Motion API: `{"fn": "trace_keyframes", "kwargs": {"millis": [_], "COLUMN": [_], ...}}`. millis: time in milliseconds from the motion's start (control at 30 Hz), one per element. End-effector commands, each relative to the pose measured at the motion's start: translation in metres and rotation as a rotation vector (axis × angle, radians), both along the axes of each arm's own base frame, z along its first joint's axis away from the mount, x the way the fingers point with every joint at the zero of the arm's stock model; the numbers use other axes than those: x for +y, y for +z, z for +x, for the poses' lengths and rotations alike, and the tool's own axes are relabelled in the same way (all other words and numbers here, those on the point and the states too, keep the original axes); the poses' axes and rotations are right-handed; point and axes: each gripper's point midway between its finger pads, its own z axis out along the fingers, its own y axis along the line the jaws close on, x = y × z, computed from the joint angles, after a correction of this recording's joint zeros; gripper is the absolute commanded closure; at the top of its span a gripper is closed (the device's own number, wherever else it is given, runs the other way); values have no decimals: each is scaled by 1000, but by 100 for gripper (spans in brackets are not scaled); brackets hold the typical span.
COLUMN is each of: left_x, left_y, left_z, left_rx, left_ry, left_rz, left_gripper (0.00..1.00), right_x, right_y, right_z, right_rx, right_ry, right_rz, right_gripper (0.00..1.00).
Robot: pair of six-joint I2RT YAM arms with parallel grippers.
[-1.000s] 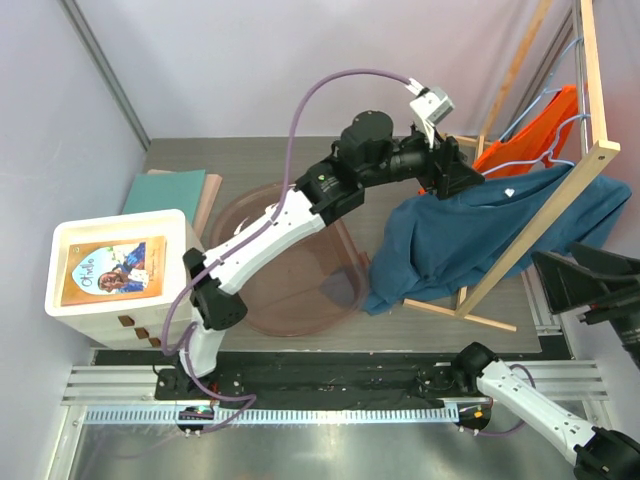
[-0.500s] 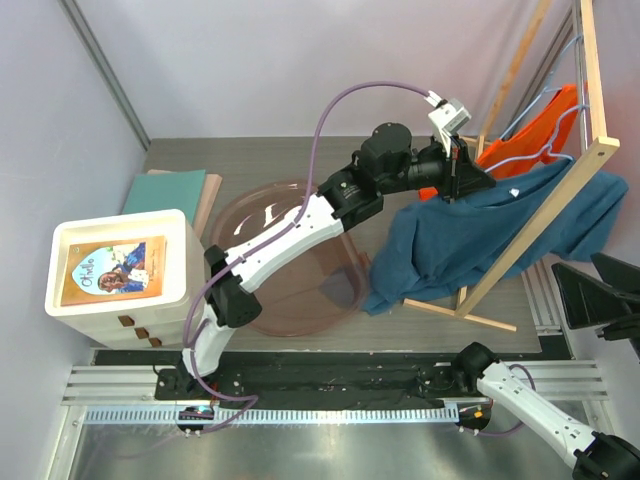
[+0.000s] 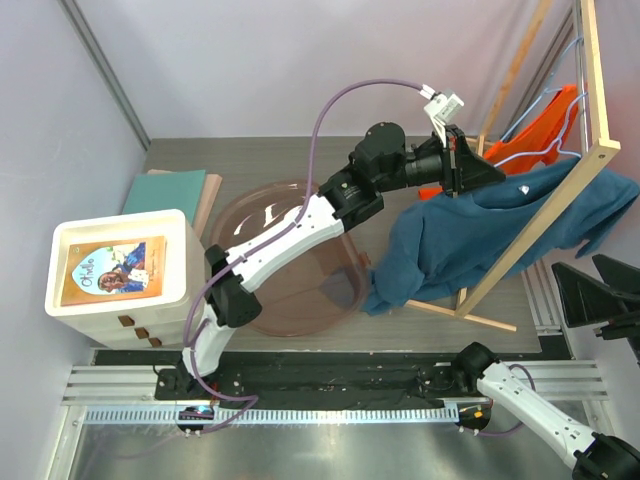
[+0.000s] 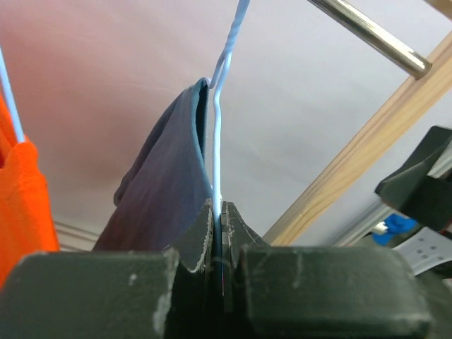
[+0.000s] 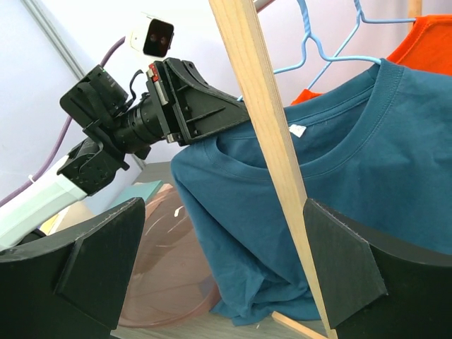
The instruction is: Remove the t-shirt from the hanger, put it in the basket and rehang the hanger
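The blue hanger (image 4: 216, 134) wire was pinched by the left gripper (image 3: 472, 172) at 2 o'clock; the right gripper (image 5: 222, 240) was held spread. The t-shirt (image 3: 470, 235), draped at 3 o'clock, was judged not yet freed.

The left hand (image 3: 488, 172) is gripping the hanger (image 4: 216, 141) at the shoulder of the t-shirt (image 3: 470, 235), which is hanging on the rack (image 3: 540, 222), right of and nearer than the hand. Another garment (image 3: 545, 120) is hanging just beyond the hand. The bowl (image 3: 240, 310) is sitting on the surface (image 3: 250, 160), left of the hand
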Motion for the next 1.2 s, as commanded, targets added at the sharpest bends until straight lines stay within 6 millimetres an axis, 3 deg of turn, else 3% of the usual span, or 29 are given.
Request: {"fn": "trace_keyframes", "kwargs": {"millis": [0, 300, 700, 967, 1133, 1167], "left_x": [29, 25, 48, 48, 53, 49], "left_y": [73, 58, 100, 113, 102, 84], "left_z": [-14, 3, 2, 12, 12, 16], "left_rx": [-7, 344, 564, 675, 681, 678], "left_ry": [-68, -109, -212, -252, -208, -166], "left_rz": [-244, -326, -540, -627, -596, -563], "left_gripper": [100, 100, 100, 100, 100, 100], "right_x": [-5, -10, -7, -6, -6, -6], "right_y": [0, -3, -9, -9, -7, -7], "right_z": [1, 1, 3, 2, 0, -1], "right_rx": [-9, -6, 10, 11, 7, 7], "right_ry": [-26, -49, -41, -34, -26, -26], "right_rz": [-25, -32, -37, -25, -17, -17], "right_gripper": [0, 0, 0, 0, 0, 0]}}
